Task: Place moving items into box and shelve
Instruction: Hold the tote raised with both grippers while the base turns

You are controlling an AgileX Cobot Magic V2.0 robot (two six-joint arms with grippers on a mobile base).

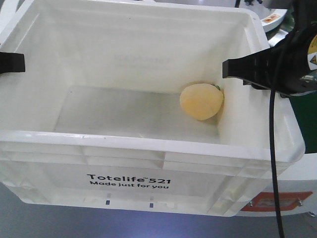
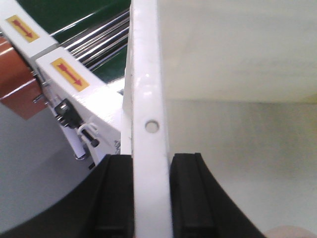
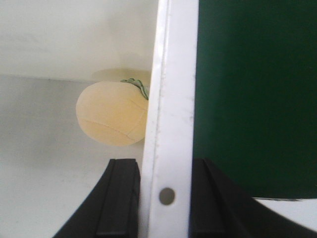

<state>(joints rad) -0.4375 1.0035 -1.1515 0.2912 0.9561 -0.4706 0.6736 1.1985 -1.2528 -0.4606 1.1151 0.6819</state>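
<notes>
The white box (image 1: 148, 144), printed "Totelife 521", fills the front view. A pale yellow-orange peach-like item (image 1: 201, 100) lies inside against the right wall; it also shows in the right wrist view (image 3: 111, 113). My left gripper (image 1: 10, 62) is shut on the box's left rim (image 2: 148, 99), one jaw on each side (image 2: 151, 198). My right gripper (image 1: 237, 68) is shut on the right rim (image 3: 173, 99), likewise astride it (image 3: 165, 198). The brownish-pink item is not clearly seen; only a pinkish sliver (image 2: 292, 233) shows at the bottom edge of the left wrist view.
A white frame with yellow arrow labels (image 2: 69, 74) and a green surface (image 3: 252, 89) lie just outside the box walls. A black cable (image 1: 273, 148) hangs down over the box's right end. A red-orange label (image 1: 277, 201) sits on a white surface below.
</notes>
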